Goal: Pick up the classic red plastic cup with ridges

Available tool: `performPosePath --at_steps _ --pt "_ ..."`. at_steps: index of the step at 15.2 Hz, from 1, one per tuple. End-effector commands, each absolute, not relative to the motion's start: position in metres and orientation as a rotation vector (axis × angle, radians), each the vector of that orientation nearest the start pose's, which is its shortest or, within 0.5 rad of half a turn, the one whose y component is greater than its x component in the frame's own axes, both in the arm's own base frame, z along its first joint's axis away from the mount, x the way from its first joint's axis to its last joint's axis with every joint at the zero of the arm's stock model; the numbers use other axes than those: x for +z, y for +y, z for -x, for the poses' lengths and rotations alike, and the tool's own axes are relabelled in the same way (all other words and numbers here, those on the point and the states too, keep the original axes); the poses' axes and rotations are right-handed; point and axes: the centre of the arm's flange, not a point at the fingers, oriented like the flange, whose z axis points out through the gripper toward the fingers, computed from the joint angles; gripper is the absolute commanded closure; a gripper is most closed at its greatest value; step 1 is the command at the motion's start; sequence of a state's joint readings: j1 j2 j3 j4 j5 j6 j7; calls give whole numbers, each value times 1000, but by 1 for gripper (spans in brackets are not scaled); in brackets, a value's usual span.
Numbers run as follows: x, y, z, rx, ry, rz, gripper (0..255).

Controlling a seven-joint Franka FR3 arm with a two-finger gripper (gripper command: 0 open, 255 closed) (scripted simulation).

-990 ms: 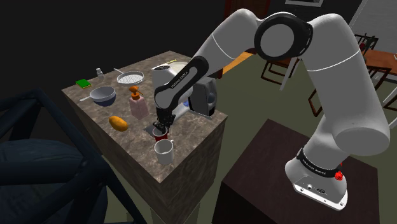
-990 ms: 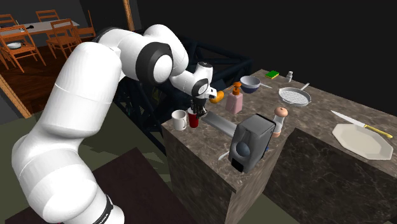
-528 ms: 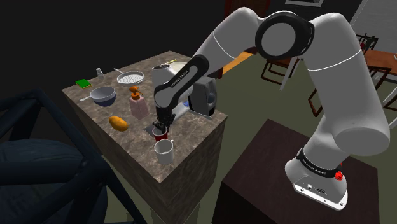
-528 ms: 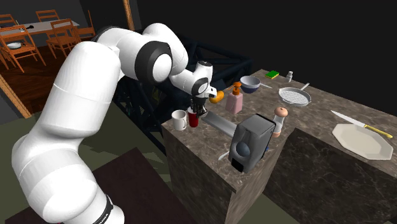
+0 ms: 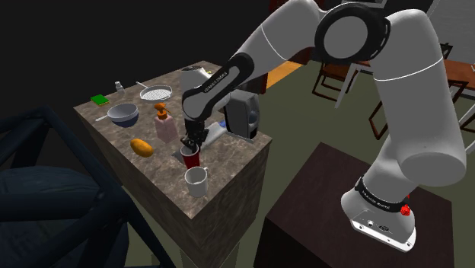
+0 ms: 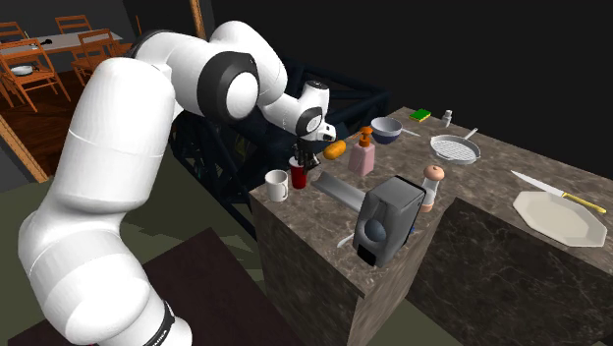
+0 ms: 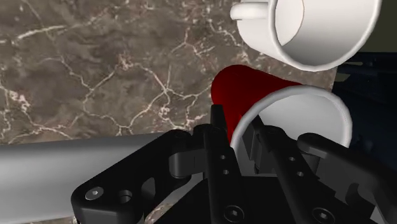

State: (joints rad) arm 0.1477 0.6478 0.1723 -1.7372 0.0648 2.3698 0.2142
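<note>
The red cup (image 5: 189, 158) is near the bench (image 5: 164, 171) edge, with a white mug (image 5: 197, 181) at its 6 o'clock in the shoulder view. My jaws pinch its rim, one finger inside. The grasp looks made. I cannot tell whether it is off the bench yet, so lifting clear remains.

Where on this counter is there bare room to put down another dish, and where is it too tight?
The widest bare patch lies between the pepper mill and the plate. A smaller one lies between the orange roll and the white mug. It is crowded around the red cup in the gripper, hemmed by that mug and the soap bottle.
</note>
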Motion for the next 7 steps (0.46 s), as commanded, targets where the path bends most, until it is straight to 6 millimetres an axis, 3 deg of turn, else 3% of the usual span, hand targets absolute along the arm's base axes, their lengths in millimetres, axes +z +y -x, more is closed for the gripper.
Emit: performPosePath --at_steps 1,5,7 --pt "221 200 -635 70 -38 2999 255" --pt "243 200 -635 70 -38 2999 255" --pt "243 200 -635 70 -38 2999 255"
